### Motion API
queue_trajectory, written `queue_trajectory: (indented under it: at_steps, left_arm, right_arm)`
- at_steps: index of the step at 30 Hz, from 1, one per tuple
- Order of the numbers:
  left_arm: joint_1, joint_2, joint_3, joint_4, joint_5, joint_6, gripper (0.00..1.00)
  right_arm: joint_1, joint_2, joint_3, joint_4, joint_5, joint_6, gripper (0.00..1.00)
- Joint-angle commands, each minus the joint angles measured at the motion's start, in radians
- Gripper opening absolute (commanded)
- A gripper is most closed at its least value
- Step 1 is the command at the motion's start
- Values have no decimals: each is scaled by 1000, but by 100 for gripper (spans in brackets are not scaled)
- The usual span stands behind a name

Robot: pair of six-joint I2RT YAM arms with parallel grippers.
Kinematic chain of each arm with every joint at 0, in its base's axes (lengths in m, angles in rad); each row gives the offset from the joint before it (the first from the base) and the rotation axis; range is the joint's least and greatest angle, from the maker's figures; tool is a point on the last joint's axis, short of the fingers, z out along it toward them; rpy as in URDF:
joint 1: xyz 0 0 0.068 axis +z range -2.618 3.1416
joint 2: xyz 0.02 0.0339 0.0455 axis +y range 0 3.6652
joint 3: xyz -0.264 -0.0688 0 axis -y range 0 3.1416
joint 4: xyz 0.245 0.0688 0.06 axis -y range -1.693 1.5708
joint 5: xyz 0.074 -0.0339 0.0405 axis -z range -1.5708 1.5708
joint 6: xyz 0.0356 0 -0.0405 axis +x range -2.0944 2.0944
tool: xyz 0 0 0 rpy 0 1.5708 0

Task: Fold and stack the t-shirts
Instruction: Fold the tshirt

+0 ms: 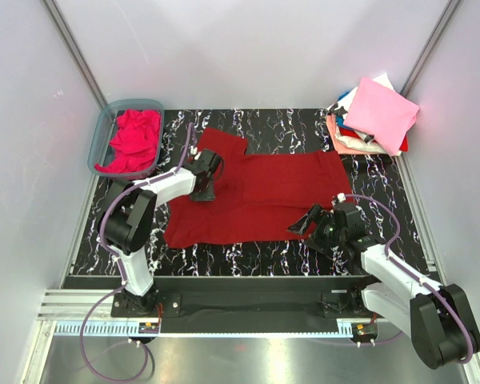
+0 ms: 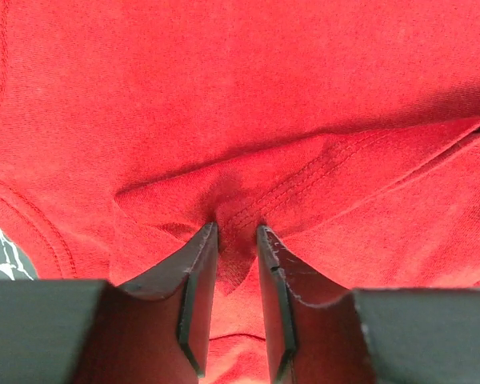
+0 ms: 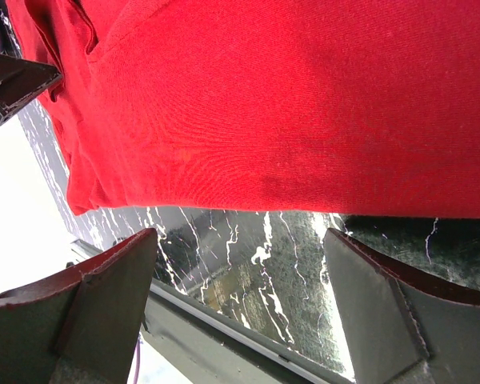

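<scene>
**Red shirt flat; left pinching, right open**

Top: I see 1 red shirt (image 1: 256, 196) spread flat mid-table (image 1: 248, 260), with a folded stack (image 1: 372, 120) at the far right corner.
Left wrist: left gripper (image 2: 236, 228) is clamped on a raised fold of the shirt, by a stitched seam.
Right wrist: right gripper (image 3: 240, 234) has its jaws spread wide at the shirt's near hem, holding nothing.

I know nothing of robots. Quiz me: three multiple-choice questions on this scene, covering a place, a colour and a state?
1. Where is the folded stack? A far right corner; B near middle; C near left edge.
2. What colour is the shirt in the tub? A white; B magenta-pink; C blue.
3. How do the right fingers stand? A wide apart, empty; B clamped on cloth; C hidden.
Answers: 1 A, it sits far right; 2 B, bright pink fills it; 3 A, table shows between them.
</scene>
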Motion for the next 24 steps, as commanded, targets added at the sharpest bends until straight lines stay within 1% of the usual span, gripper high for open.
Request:
queue_trajectory:
  at_steps: [1,2,3,4,5,7,13,16,18,20,21,24]
  left_arm:
    - [0,3,3,15,-48,15,20]
    - [0,3,4,9,-48,15,20]
    - [0,2,10,4,-55,16,17]
    - [0,2,26,-5,-59,19,9]
    - [0,2,36,-18,-62,21,8]
    - [2,0,65,-35,-71,33,8]
    - [36,20,172,-121,-79,65,16]
    - [78,49,243,-147,-61,75,24]
    - [120,72,289,-169,-35,76,34]
    - [146,123,381,-202,-13,76,42]
    - [166,141,457,-215,0,78,50]
    - [175,204,571,-227,25,102,70]
  right_arm:
    - [8,5,36,44,-7,-5,92]
    - [8,5,36,44,-7,-5,93]
    - [8,5,36,44,-7,-6,92]
    - [9,5,36,44,-7,-6,92]
    - [8,5,36,44,-8,-5,93]
    - [9,5,36,44,-7,-5,92]
    - [8,6,36,45,-7,-5,92]
    - [9,8,36,47,-7,-5,93]
    - [8,9,38,47,-10,-5,92]
    - [8,12,38,47,-12,-5,93]
    - [8,18,39,47,-15,-6,93]
    - [8,31,39,56,-24,-9,93]
